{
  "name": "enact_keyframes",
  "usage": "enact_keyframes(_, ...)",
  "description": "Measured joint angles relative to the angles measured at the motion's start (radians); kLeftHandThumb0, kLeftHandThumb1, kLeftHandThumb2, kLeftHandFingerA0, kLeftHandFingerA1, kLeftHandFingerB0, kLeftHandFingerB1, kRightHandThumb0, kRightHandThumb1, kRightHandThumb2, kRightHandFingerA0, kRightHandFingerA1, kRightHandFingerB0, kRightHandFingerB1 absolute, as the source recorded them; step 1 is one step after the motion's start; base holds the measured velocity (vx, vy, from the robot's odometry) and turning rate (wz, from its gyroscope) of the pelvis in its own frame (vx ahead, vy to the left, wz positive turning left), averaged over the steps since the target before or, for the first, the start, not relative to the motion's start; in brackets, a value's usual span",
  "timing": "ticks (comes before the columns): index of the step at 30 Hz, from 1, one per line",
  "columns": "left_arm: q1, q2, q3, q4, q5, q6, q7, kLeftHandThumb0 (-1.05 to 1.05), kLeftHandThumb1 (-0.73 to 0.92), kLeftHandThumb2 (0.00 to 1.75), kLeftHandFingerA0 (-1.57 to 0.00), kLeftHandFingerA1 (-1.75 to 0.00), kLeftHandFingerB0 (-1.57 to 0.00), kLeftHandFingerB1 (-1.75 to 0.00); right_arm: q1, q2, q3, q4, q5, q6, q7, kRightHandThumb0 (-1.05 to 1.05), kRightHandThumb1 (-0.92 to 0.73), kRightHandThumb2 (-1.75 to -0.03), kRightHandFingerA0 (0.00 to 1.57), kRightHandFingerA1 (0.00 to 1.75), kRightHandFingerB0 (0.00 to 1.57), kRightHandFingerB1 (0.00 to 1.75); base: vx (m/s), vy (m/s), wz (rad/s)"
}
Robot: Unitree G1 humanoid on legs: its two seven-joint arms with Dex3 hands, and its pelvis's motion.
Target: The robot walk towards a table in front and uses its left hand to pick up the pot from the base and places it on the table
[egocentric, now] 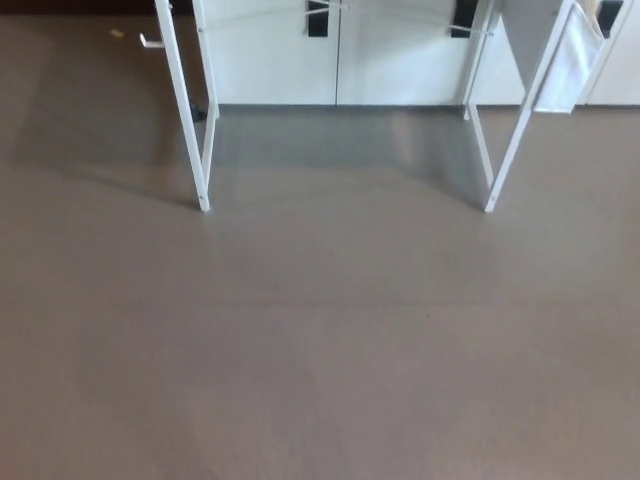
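Grey floor (320, 350) fills nearly the whole head view, white cabinets (275, 60) line its far edge, and before them stand thin white legs (188, 120), likely the table's, with the top cut off above the picture. Neither pot nor base shows, and neither the left hand nor the right hand is in view, so their state cannot be told. By the task alone, a pot should be stiff, smooth and fairly weighty, best taken by a handle or firmly across the rim once the walk brings it into sight.
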Motion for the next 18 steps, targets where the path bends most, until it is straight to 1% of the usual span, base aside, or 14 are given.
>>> enact_keyframes(1, 0.000, 0.001, 0.000, 0.003, 0.000, -0.001, 0.000, -0.08, 0.53, 0.56, -0.46, -0.38, -0.27, -0.31, 0.000, 0.000, 0.000, 0.002, 0.000, -0.001, 0.000, -0.49, -0.44, -0.76, 0.65, 0.56, 0.40, 0.47, 0.30, -0.113, 0.15)
enact_keyframes(3, 0.000, 0.002, -0.004, 0.016, 0.003, -0.003, 0.001, -0.06, 0.54, 0.56, -0.47, -0.37, -0.28, -0.31, 0.000, 0.002, 0.003, 0.011, -0.001, 0.002, 0.000, -0.50, -0.43, -0.76, 0.65, 0.55, 0.41, 0.47, 0.32, -0.172, -0.04)
enact_keyframes(5, -0.005, 0.004, -0.010, 0.021, 0.009, -0.008, 0.003, -0.06, 0.54, 0.56, -0.47, -0.37, -0.28, -0.31, -0.002, -0.003, 0.003, 0.008, -0.001, -0.002, 0.000, -0.50, -0.43, -0.76, 0.65, 0.55, 0.41, 0.47, 0.29, -0.203, 0.50)
enact_keyframes(10, -0.009, 0.004, -0.015, 0.024, 0.013, -0.014, 0.003, -0.09, 0.52, 0.55, -0.49, -0.38, -0.29, -0.31, -0.011, -0.011, 0.001, 0.009, 0.000, -0.002, -0.001, -0.48, -0.44, -0.76, 0.66, 0.56, 0.41, 0.48, 0.24, -0.129, -0.05)
enact_keyframes(14, -0.002, 0.004, -0.016, 0.023, 0.014, -0.018, 0.004, -0.08, 0.52, 0.55, -0.49, -0.38, -0.28, -0.31, -0.011, -0.012, 0.003, 0.012, -0.001, -0.002, -0.002, -0.48, -0.44, -0.76, 0.66, 0.56, 0.42, 0.48, 0.20, 0.019, -0.11)
enact_keyframes(18, 0.004, 0.005, -0.022, 0.019, 0.020, -0.017, 0.008, -0.10, 0.54, 0.57, -0.49, -0.38, -0.27, -0.31, -0.001, -0.010, 0.005, 0.013, -0.001, 0.001, -0.003, -0.48, -0.44, -0.76, 0.65, 0.55, 0.42, 0.48, 0.31, 0.149, -0.09)
